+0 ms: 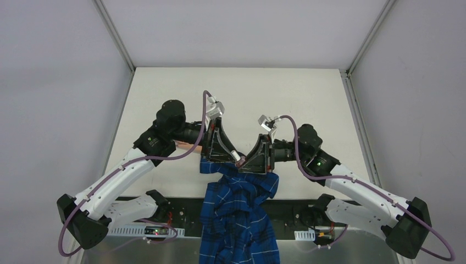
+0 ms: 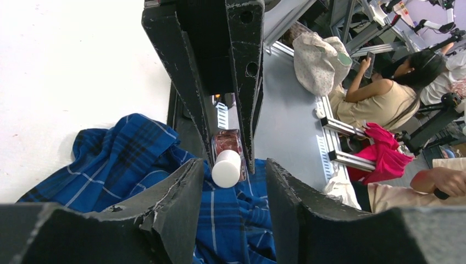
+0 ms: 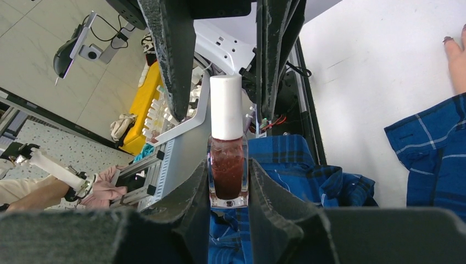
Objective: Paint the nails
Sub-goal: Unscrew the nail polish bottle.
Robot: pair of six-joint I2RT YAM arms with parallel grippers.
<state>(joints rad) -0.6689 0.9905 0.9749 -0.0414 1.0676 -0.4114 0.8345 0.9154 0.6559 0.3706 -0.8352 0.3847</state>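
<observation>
At table centre, near the front edge: two grippers meeting tip to tip above a crumpled blue plaid sleeve point(image 1: 236, 220).

1. Right gripper point(image 3: 228, 165): pinching the polish bottle point(image 3: 227, 179) by its clear glass body, one finger against each side. The liquid inside is dark red. The bottle lies along the line of the fingers, with its white cap point(image 3: 226, 107) pointing out toward the other arm.

2. Left gripper point(image 2: 233, 165): fingers spread to either side of the white cap. Both wrist views show a narrow gap on each side, so it has no grip on the cap.

3. Nail point(image 3: 448, 39): one dark reddish-purple nail on a pale fingertip, at the far right edge of the right wrist view. The pale hand point(image 3: 456, 60) rests on the white table point(image 1: 165, 99), well apart from the bottle and mostly cut off by the frame. It shows in the top view as a skin-coloured patch beside the left arm.

4. Sleeve: one fold lies on the table just beside the hand. The bulk is heaped under the grippers and hangs over the near edge between the two arm bases.
</observation>
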